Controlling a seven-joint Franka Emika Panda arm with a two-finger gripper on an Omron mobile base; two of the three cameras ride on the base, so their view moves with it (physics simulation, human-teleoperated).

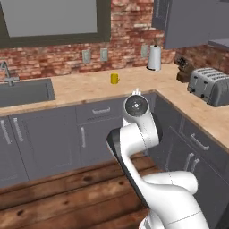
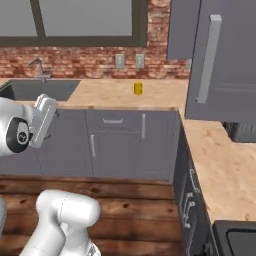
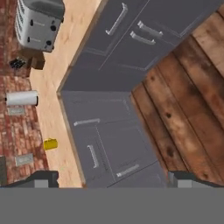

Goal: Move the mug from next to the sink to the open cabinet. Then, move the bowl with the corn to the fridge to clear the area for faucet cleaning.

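Observation:
The small yellow mug (image 1: 115, 78) (image 2: 138, 88) (image 3: 50, 144) stands upright on the wood-look counter, to the right of the dark sink (image 1: 26, 92) (image 2: 42, 90) and its slim faucet (image 1: 6, 74) (image 2: 39, 67). The grey wall cabinet (image 1: 188, 22) hangs at the upper right, its door (image 2: 225, 75) with a long bar handle swung out. My gripper (image 3: 116, 180) is open with nothing between its fingertips (image 3: 43, 178). It hovers over the floor in front of the base cabinets, well short of the mug. The bowl, corn and fridge are out of view.
A paper towel roll (image 1: 154, 57) (image 3: 22, 98) stands near the corner, and a knife block (image 1: 183, 69) and a toaster (image 1: 209, 86) (image 3: 38, 22) stand on the right leg of the L-shaped counter (image 1: 89, 87). Grey base cabinets (image 2: 115, 145) front a wooden floor (image 1: 58, 192).

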